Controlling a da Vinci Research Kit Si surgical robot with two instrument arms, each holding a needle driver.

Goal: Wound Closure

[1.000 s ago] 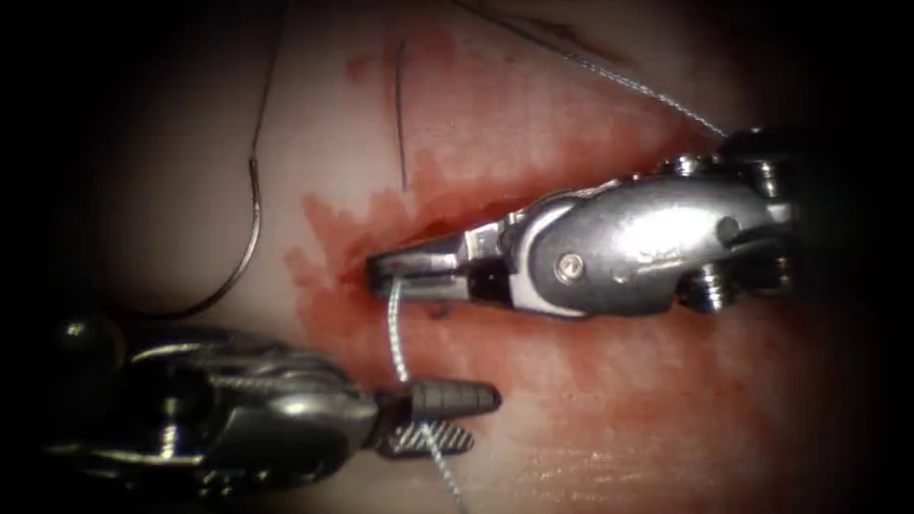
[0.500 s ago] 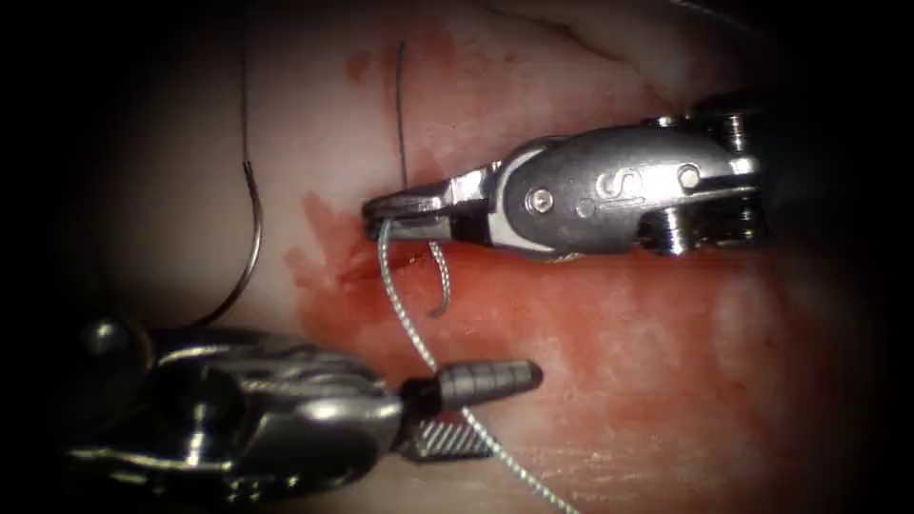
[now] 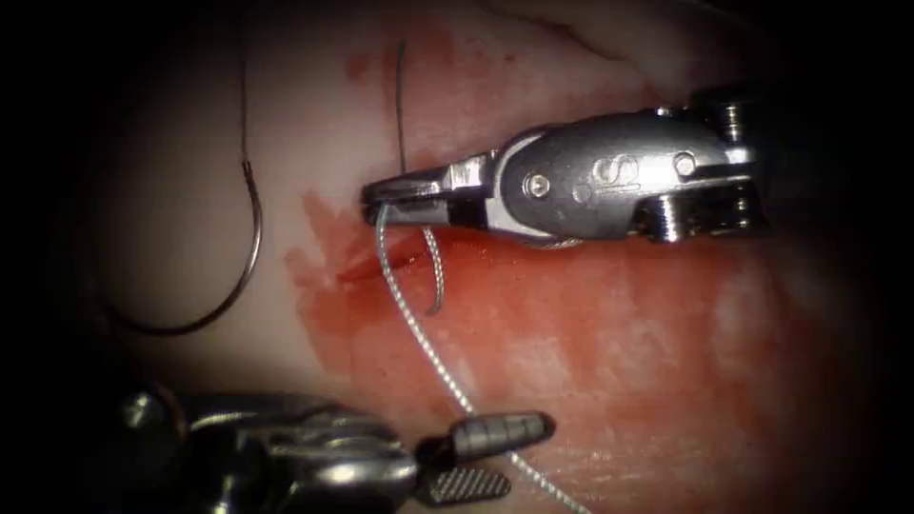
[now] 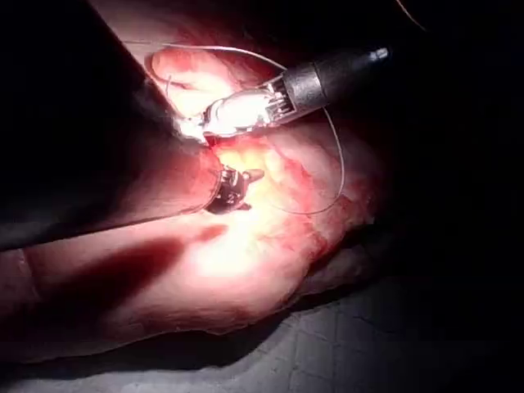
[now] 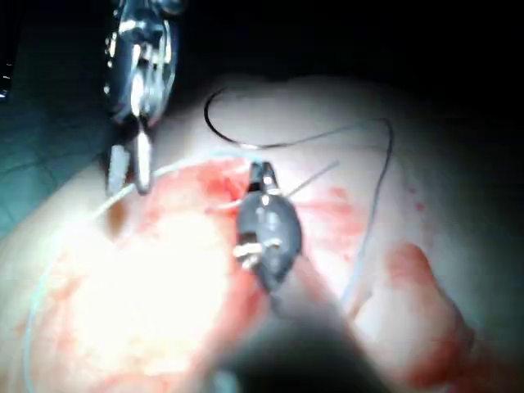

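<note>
While your right tool [image 3: 373, 202] grips the thread [image 3: 419, 333] just above the cut [image 3: 381, 266] in the endoscope view, your left tool [image 3: 519, 455] sits well below it, jaws parted around the thread, holding nothing. Left of the cut, the needle [image 3: 249, 249] lies free on the tissue [image 3: 190, 143]. Your left wrist view shows the right tool [image 4: 195, 131] above the left tool [image 4: 246, 184]. Your right wrist view shows the needle [image 5: 225, 135] beyond the right tool [image 5: 260, 170].

Grey cloth [image 4: 393, 344] beneath and beside the specimen.
</note>
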